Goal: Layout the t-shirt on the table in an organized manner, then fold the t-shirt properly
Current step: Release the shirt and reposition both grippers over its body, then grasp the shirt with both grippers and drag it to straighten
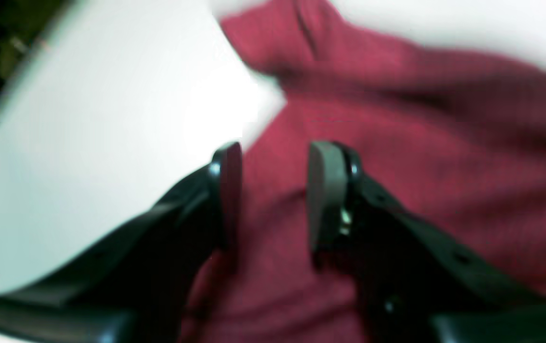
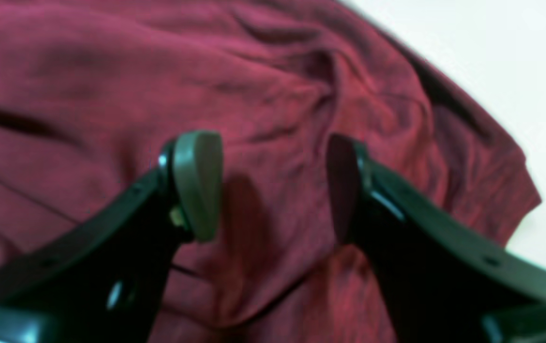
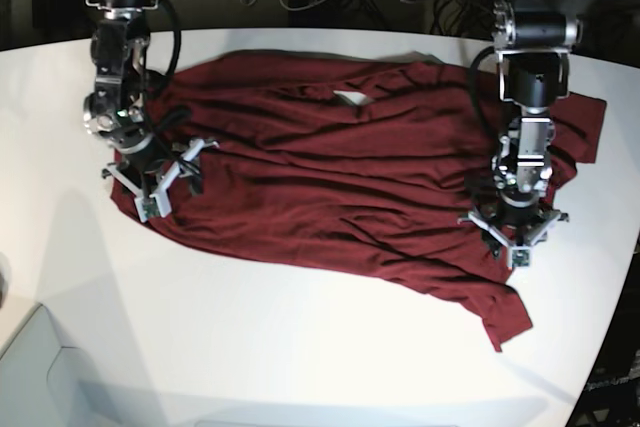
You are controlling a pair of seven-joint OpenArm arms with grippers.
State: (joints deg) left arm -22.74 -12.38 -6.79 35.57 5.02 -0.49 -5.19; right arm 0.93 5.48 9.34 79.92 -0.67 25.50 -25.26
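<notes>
From my seat, the farthest thing is bare white desk (image 3: 300, 347), then the t-shirt's (image 3: 350, 177) lower corner trailing away from me at the left arm's side. The shirt lies spread widthwise across the middle of the desk, mostly open but wrinkled, its edges uneven and one end bunched.

My left claw (image 1: 275, 190) hangs just above the cloth near its edge, jaws moderately parted with nothing between them. My right claw (image 2: 275, 186) hovers over the opposite end, jaws wider apart, also empty.

Closer to me, the collar opening (image 3: 350, 98) shows near the desk's curved rim.

I judge the layout partly done: smoothing and squaring remain, and no fold has been made.
</notes>
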